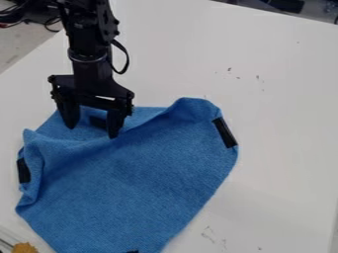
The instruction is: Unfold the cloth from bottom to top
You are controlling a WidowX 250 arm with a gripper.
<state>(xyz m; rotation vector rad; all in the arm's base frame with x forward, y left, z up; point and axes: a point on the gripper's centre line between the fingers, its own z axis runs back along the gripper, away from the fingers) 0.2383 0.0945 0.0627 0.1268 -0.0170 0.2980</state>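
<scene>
The black gripper (92,126) hangs over the upper left part of the blue cloth (145,183), its two fingers apart with blue fabric visible behind and between them. The cloth lies rumpled on the white table, with a raised fold running from its left edge up to its upper right corner. Black patches mark its right edge (225,132) and left edge (23,171). Another dark patch shows between the fingers, and a small one at the bottom. Whether the fingertips touch the cloth, I cannot tell.
White table (277,74) surrounds the cloth, with small dark marks on it at the upper right and lower right. An orange-brown object (25,247) is at the bottom left corner beside a clear or metallic edge. Cables lie at the upper left, off the table.
</scene>
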